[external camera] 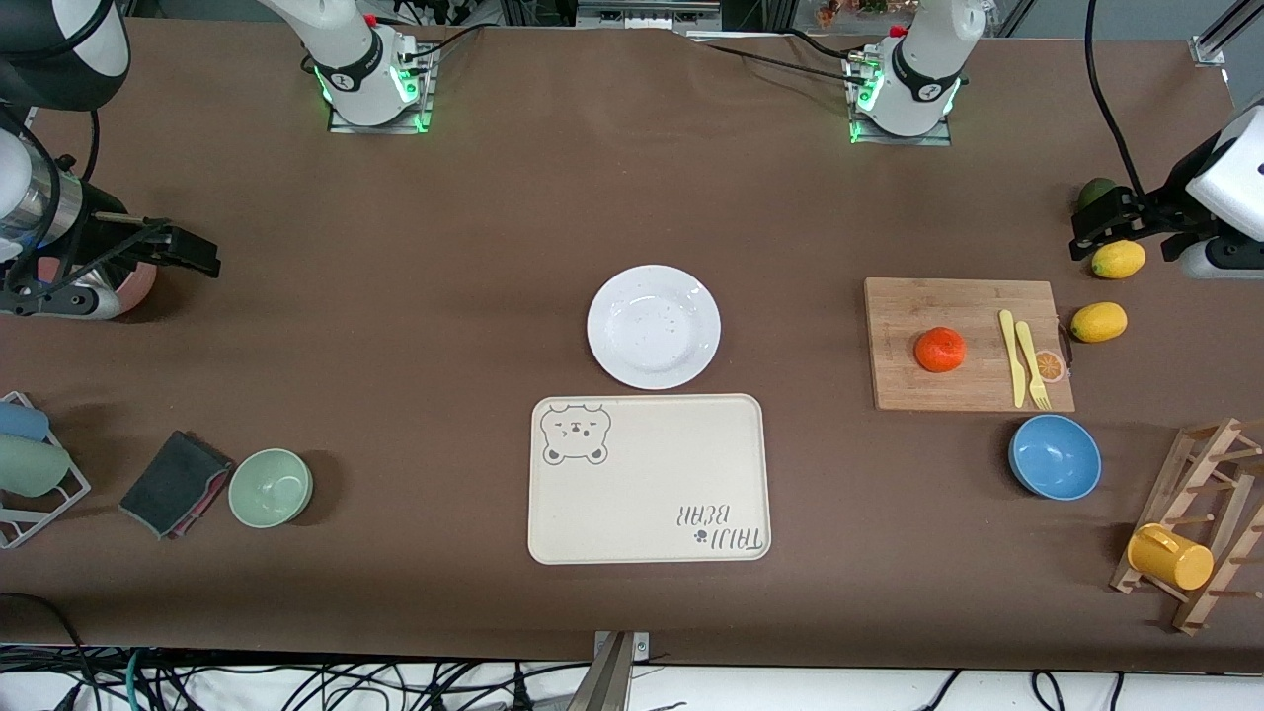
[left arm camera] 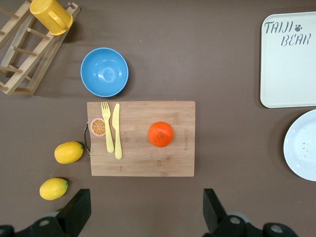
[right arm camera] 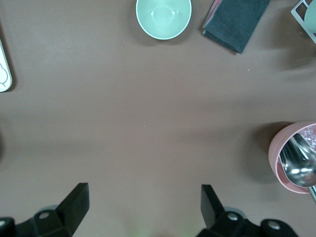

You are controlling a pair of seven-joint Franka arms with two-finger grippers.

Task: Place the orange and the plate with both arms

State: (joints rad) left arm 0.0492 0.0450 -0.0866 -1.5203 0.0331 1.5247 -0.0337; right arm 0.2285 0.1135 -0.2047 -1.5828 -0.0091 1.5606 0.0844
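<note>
Tabletop (external camera: 632,197) brown, matte – cables (external camera: 296,681) (tangled) under front edge.

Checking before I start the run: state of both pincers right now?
Left pincer: open, empty, up over the table by the lemons.
Right pincer: open, empty, over bare table beside the pink cup.

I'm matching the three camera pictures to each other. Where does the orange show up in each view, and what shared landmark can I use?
Front view: the orange sits on the wooden cutting board, toward the left arm's end of the table.
Left wrist view: the orange lies mid-picture on the board, beside the yellow knife.
Right wrist view: not in it.
Shared landmark: the bear-print tray, whose edge shows even in the right wrist view.
</note>
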